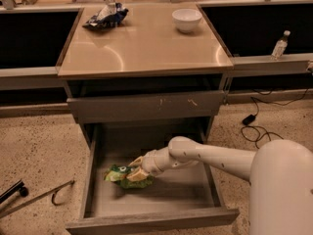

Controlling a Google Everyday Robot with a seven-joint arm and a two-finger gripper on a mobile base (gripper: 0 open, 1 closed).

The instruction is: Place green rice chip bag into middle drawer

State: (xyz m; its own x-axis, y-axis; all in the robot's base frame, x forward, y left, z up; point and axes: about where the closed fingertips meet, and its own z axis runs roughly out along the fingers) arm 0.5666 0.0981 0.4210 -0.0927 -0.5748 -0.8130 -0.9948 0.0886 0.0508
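The green rice chip bag (119, 176) lies on the floor of the open middle drawer (146, 199), toward its left side. My gripper (137, 169) reaches into the drawer from the right on a white arm and sits on the bag's right end. Its tan fingers (139, 175) rest against the bag and are slightly open. The bag touches the drawer floor.
A dark blue and silver snack bag (104, 15) and a white bowl (186, 19) sit on the tan cabinet top (146, 48). The scratched drawer front (146, 106) above is closed. A bottle (279, 45) stands on the right ledge. Cables (259, 126) and a metal rod (34, 197) lie on the floor.
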